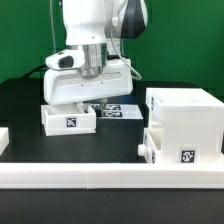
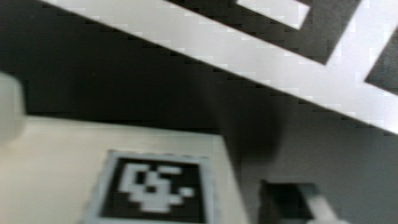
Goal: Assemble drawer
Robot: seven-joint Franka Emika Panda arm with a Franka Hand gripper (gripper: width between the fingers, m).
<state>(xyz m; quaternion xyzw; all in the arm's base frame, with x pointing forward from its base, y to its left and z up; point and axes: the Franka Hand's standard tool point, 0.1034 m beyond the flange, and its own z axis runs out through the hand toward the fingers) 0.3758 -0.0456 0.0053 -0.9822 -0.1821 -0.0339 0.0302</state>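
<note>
A small white tray (image 1: 68, 118) with a square tag on its front stands at the exterior view's left. My gripper (image 1: 89, 97) hangs low right over it, one dark fingertip showing just right of the tray. In the wrist view the tray's tagged face (image 2: 157, 185) is close up and blurred. One dark finger (image 2: 294, 200) shows beside it with a narrow gap between them; the other finger is out of frame. The large white case (image 1: 187, 115) stands at the exterior view's right. A lower white part with a tag (image 1: 170, 150) sits at its front.
The marker board (image 1: 112, 108) lies on the black table just behind the small tray and also shows in the wrist view (image 2: 267, 45). A long low white rail (image 1: 100, 178) runs along the front. A white piece (image 1: 3, 140) sits at the exterior view's left edge.
</note>
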